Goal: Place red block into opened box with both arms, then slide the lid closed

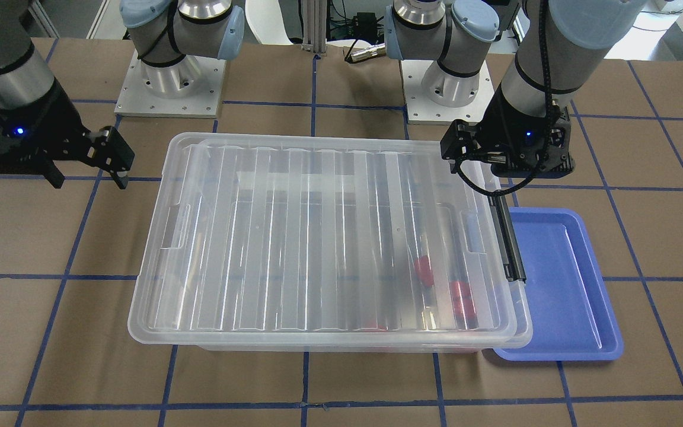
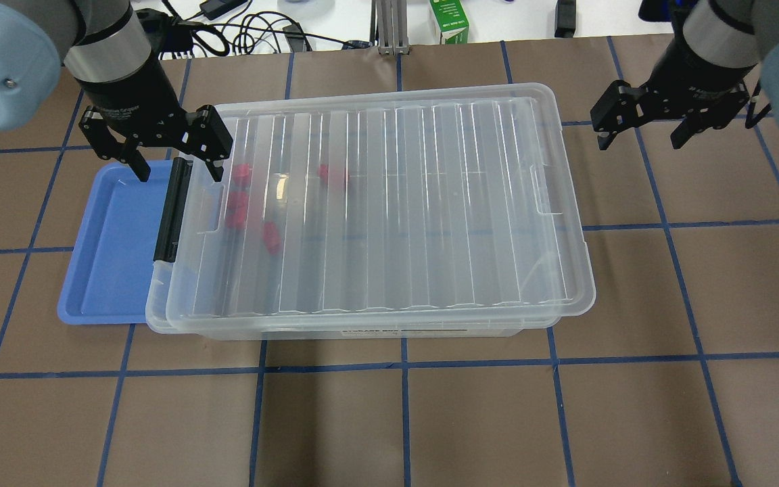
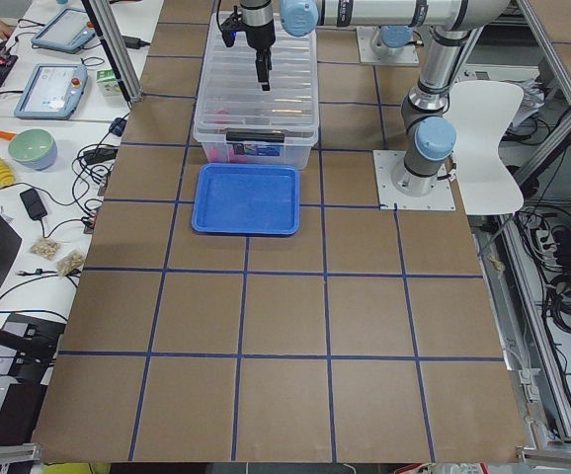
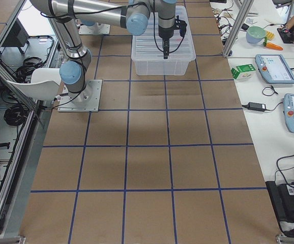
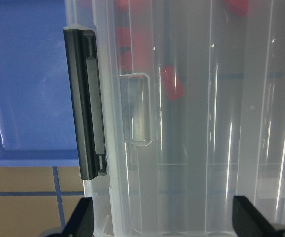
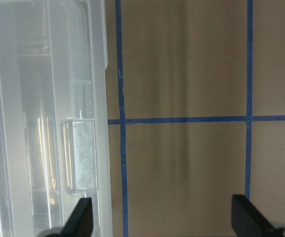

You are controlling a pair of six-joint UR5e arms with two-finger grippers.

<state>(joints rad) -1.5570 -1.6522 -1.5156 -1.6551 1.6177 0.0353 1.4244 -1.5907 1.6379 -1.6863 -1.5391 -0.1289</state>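
Inside the box (image 2: 157, 306), toward its latch end, red blocks (image 2: 237, 210) are lying under the lid (image 2: 396, 203), which is resting across the box's top, slightly offset. Over that latch end the left gripper (image 2: 178, 169) is hovering with jaws spread wide, gripping nothing, while beyond the box's opposite short end the right gripper (image 2: 640, 138) is hanging equally spread and empty.

Red blocks (image 2: 236, 211) blur beneath the ribbed lid (image 2: 396, 203) (count unclear).
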